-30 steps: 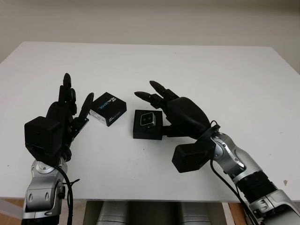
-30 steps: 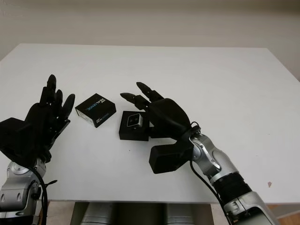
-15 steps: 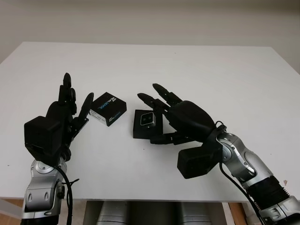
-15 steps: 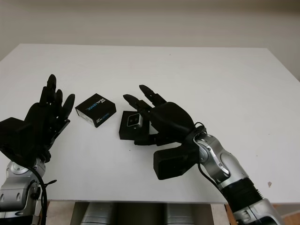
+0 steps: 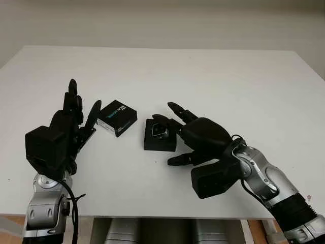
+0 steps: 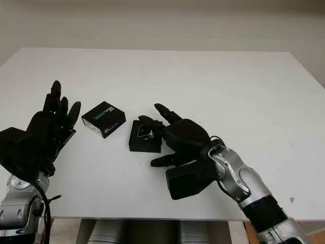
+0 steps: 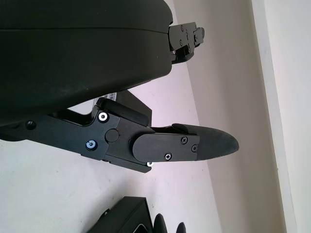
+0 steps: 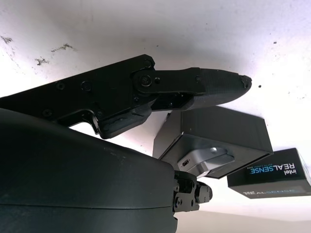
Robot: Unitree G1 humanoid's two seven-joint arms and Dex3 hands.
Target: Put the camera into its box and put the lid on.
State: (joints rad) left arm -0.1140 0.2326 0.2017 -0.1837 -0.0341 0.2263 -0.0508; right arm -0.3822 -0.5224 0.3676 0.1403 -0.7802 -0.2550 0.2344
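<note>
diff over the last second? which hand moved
The right hand drew back toward the robot and lowered; its fingers now reach over the camera in the box, and it holds nothing. The camera now looks tilted in the box. Left hand, lid and box are unmoved.

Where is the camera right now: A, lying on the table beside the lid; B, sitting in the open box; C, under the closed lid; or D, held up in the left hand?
B: the silver camera sits in the open black box, with the lid lying apart on the table and the right hand at the box.
</note>
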